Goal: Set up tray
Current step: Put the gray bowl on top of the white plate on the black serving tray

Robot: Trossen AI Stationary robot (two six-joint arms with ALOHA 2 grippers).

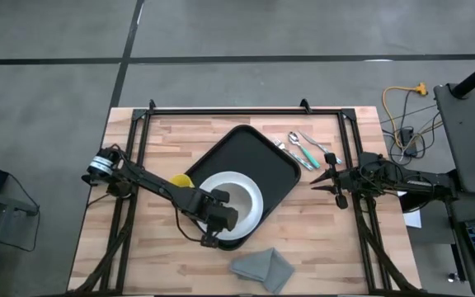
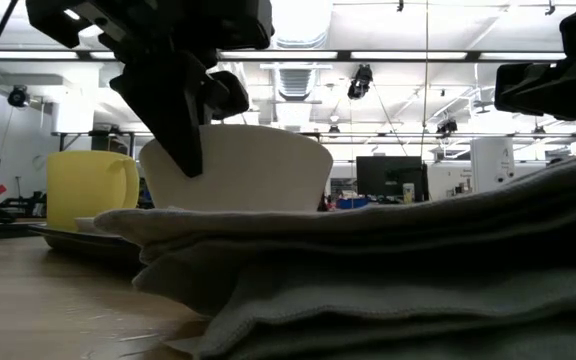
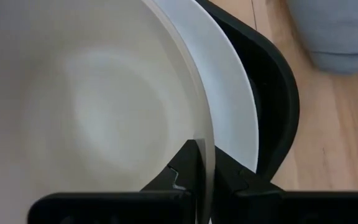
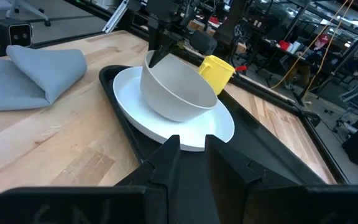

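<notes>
The tray (image 1: 283,169), black with a raised rim, lies turned at an angle on the middle of the wooden table (image 1: 163,140). Over its near corner the left gripper (image 1: 215,228) has its fingers pressed together on the rim of a white bowl (image 1: 239,200); the left wrist view shows one finger (image 3: 182,174) inside the wall and the other outside it. The bowl sits on a round white plate (image 1: 254,221), which rests inside the tray. A yellow mug (image 4: 217,72) stands on the tray just beside the plate, on the left arm's side. A folded grey cloth (image 1: 262,268) lies on the table near the tray's near corner, apart from it. The right gripper (image 1: 324,183) hovers beside the tray's right edge, its fingers a little apart with nothing between them. Just beyond it, a spoon (image 1: 298,145) and other cutlery lie on the wood close to the tray's far right edge.
</notes>
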